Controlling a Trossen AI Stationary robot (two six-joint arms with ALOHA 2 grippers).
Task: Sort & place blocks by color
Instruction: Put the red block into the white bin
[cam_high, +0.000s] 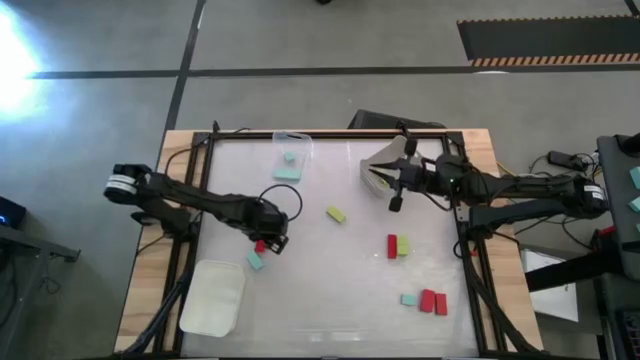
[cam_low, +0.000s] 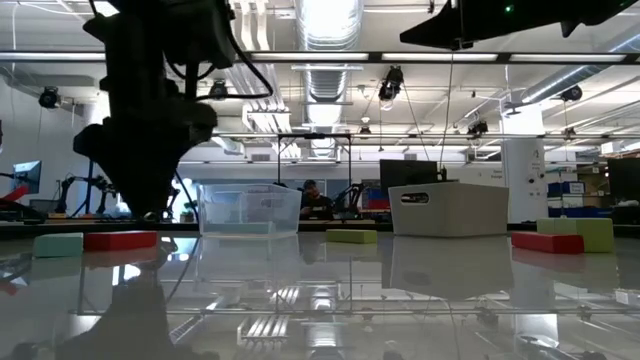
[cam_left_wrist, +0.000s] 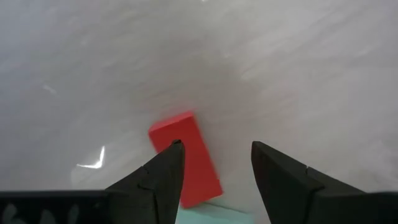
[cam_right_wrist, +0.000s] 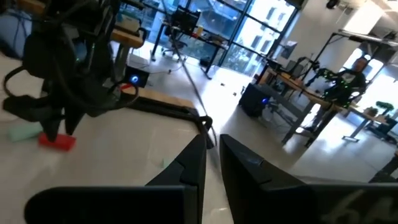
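Note:
My left gripper (cam_high: 272, 240) points down, open, just above a red block (cam_left_wrist: 186, 158) that lies flat on the white table. In the left wrist view its two fingers stand on either side of the block's near end, with no touch that I can see. A mint-teal block (cam_high: 255, 261) lies right beside the red one. My right gripper (cam_high: 396, 203) hangs level above the table's far right part, shut and empty (cam_right_wrist: 211, 138). Other blocks lie loose: a yellow-green one (cam_high: 336, 214), a red and yellow-green pair (cam_high: 397, 246), and a teal and two red (cam_high: 427, 301).
A clear tray (cam_high: 290, 155) at the far middle holds two teal blocks. A white tray (cam_high: 383, 170) stands beside my right gripper. Another white tray (cam_high: 215, 295) rests at the near left. Black frame bars (cam_high: 185, 250) run along the table's sides.

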